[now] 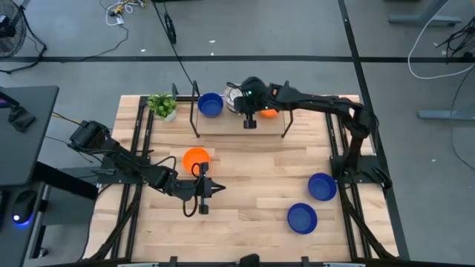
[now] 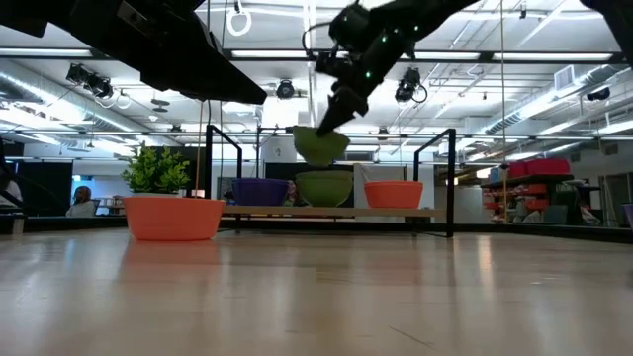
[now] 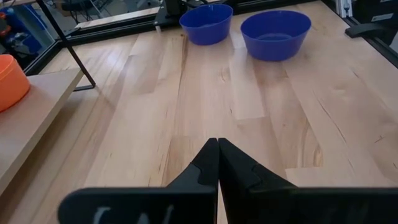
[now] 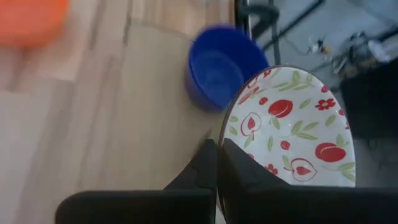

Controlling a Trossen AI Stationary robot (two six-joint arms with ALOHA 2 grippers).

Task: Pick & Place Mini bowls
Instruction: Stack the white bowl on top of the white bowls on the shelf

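the right hand is pinched shut on the rim of a white fruit-patterned mini bowl, holding it tilted above the raised shelf at the back of the bench, beside a blue mini bowl and an orange mini bowl. the left hand hovers fully shut and empty over mid-bench, near another orange mini bowl; two more blue mini bowls sit together on the bench's right side.

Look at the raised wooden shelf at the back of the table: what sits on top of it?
On the shelf: a blue bowl, a green-outside bowl in the middle and an orange bowl. The right gripper holds a red-patterned bowl above it.
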